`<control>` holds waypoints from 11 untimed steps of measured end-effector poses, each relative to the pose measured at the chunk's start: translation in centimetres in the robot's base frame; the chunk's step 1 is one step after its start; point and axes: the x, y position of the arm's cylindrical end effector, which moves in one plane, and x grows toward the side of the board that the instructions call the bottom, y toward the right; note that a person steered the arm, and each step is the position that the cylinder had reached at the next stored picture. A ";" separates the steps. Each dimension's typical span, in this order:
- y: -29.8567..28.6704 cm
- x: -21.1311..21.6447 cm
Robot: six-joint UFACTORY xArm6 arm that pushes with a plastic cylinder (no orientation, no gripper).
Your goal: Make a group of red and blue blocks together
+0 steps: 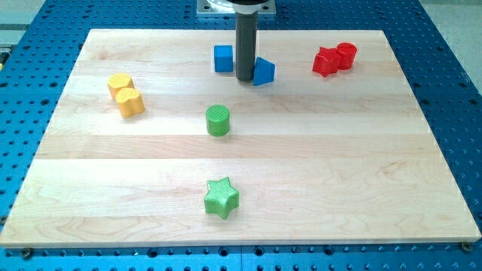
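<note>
My tip (245,79) rests on the board near the view's top, between two blue blocks. A blue cube (223,58) is just to its left, apart by a small gap. A blue wedge-shaped block (263,71) is right against the rod's right side. Two red blocks sit together at the top right: a red star-like block (326,62) and a red cylinder (346,55), touching each other. The red pair lies well to the right of the blue blocks.
Two yellow blocks (125,94) touch each other at the left. A green cylinder (218,120) stands at the middle. A green star (221,197) lies near the bottom. The wooden board (376,173) rests on a blue perforated table.
</note>
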 end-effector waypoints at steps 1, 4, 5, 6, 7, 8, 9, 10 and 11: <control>0.0 0.7; 6.0 -1.5; 7.4 -1.8; 10.3 -2.6; 11.3 -5.3; 10.3 -4.3; 4.2 1.9; -5.2 4.5; -9.9 -0.8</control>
